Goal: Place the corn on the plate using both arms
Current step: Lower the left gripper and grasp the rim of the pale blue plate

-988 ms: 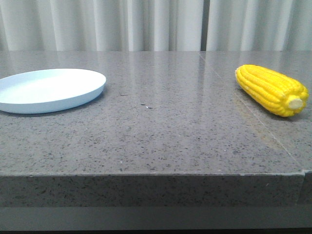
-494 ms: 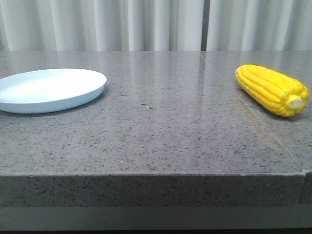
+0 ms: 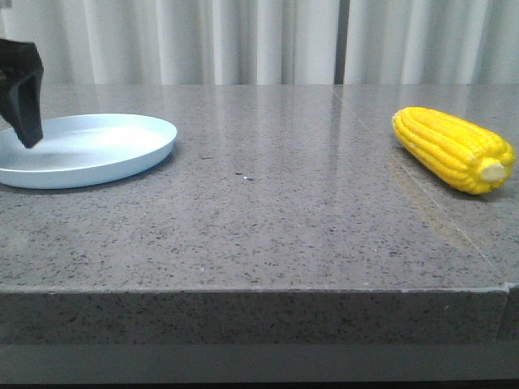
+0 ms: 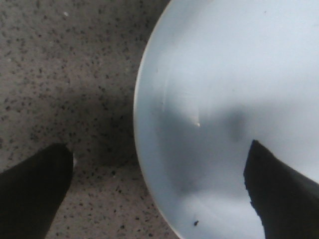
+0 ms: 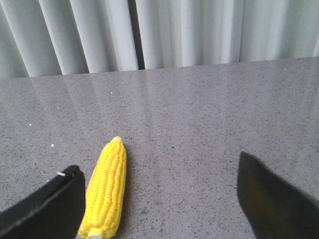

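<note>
The bright yellow corn (image 3: 452, 149) lies on the grey stone table at the right, its cream stub end towards me. The pale blue plate (image 3: 122, 158) sits at the left and holds nothing. My left gripper (image 4: 159, 167) is open, with one finger over the plate (image 4: 219, 74) and the other over the table, so it straddles the rim. A black part of it (image 3: 23, 91) shows at the left edge of the front view, above the plate. My right gripper (image 5: 158, 189) is open and empty above the table. The corn (image 5: 106, 189) lies just inside one of its fingers (image 5: 47, 209).
The grey speckled stone table (image 3: 268, 219) has its front edge close to me, with a seam (image 3: 438, 207) running past the corn. White curtains (image 3: 259, 40) hang behind the table.
A black part of my left gripper has come into the front view at the left, over the plate. The corn and the plate have not moved.
</note>
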Robot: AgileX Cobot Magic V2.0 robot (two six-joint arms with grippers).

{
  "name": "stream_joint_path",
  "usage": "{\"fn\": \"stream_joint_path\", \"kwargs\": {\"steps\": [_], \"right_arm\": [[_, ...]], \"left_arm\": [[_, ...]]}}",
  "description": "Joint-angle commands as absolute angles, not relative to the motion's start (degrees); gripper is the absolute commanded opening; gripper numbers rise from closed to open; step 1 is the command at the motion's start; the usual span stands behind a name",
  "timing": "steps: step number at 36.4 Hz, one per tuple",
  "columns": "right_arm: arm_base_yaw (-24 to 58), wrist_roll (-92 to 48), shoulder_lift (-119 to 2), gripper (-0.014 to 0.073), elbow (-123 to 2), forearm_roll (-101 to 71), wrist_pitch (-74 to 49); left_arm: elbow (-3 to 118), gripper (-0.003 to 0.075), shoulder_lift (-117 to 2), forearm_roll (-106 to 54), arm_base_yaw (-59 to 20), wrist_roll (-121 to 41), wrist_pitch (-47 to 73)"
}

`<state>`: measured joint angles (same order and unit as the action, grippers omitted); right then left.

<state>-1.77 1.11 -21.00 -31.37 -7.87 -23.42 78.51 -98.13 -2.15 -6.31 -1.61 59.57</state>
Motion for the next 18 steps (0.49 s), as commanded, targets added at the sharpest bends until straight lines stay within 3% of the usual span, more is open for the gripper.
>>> {"fn": "stream_joint_path", "kwargs": {"steps": [1, 18], "right_arm": [[-2.1, 0.8, -21.8, 0.0642, -33.4, -7.7, -19.3], [-2.1, 0.8, -21.8, 0.0642, -33.4, -7.7, -19.3]], "left_arm": [[80.9, 0.0622, -97.2, -2.9, -6.6, -1.5, 59.3], [81.1, 0.001, -97.6, -3.0, -6.6, -1.5, 59.0]]}}
